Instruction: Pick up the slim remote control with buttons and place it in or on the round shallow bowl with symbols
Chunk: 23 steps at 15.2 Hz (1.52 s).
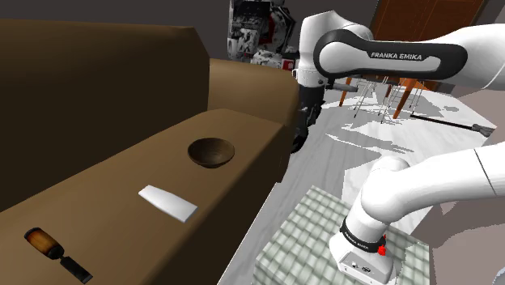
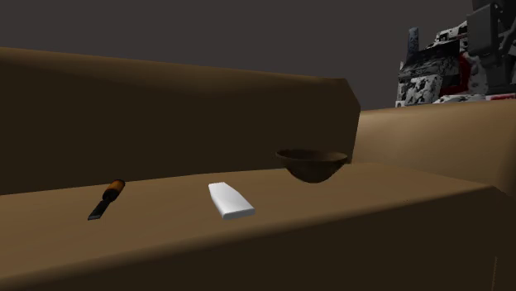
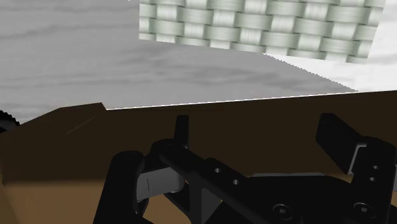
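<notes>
Our open jaws hang off the corner of the sofa seat (image 1: 113, 182) near the bowl (image 1: 212, 151); the white remote (image 1: 168, 202) lies beyond it, long axis running back to front.

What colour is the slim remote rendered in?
Plain white; the remote shows best in the second exterior view.
</notes>
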Tool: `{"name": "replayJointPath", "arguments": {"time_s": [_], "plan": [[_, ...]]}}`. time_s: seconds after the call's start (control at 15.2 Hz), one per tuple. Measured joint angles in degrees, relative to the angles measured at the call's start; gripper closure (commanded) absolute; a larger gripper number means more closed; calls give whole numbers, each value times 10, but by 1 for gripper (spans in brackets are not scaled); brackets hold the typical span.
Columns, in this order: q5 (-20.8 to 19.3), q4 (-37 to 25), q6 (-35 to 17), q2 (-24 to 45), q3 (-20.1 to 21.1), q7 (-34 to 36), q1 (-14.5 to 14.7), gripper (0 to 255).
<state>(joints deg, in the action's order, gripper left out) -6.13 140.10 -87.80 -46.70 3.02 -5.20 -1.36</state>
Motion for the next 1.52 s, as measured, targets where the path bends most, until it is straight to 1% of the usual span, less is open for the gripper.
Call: {"name": "replayJointPath", "arguments": {"time_s": [0.13, 0.33, 0.79, 1.06, 1.19, 1.52], "plan": [[3, 0, -5, 4, 3, 4, 2, 0], [22, 0, -37, 36, 24, 27, 12, 0], [62, -9, -136, 136, 81, 89, 35, 0], [74, -34, -181, 199, 111, 123, 44, 0], [77, -56, -202, 240, 131, 145, 49, 0], [68, -102, -257, 334, 167, 192, 57, 0]]}}
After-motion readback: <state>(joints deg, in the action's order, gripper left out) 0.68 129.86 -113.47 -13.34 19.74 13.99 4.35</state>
